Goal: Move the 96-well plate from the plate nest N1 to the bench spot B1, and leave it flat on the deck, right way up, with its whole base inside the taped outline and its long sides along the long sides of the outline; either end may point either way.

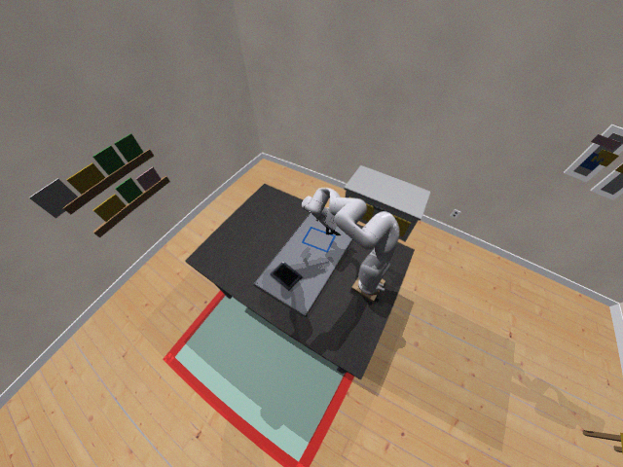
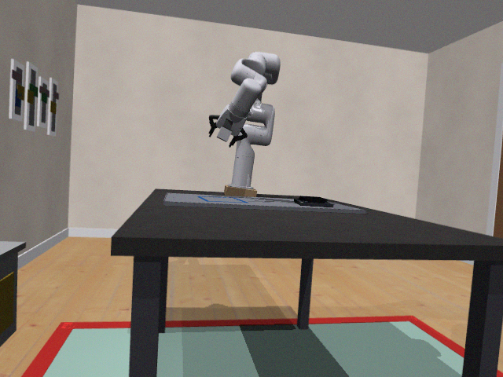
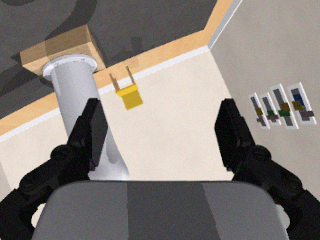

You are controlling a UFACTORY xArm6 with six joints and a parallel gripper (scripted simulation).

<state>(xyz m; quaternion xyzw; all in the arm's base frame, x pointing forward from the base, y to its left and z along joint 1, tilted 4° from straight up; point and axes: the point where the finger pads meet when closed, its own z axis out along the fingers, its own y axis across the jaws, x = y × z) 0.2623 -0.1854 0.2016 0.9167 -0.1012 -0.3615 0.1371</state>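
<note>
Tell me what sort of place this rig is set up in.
Probably a plain room fitted out as a small lab bench cell: a white arm stands on a black table carrying a grey deck with a blue taped outline and a dark plate nest. Wood floor and wall pictures suggest a room, not a factory.

Deck (image 1: 321, 281) lying across the middle of the surface (image 1: 236, 241), taped outline (image 1: 318, 238) at its end nearer the wall corner, plate nest (image 1: 287, 275) toward the opposite end, arm base (image 2: 240, 190) beside the deck's long edge, hand (image 2: 224, 132) raised well above the outline
</note>
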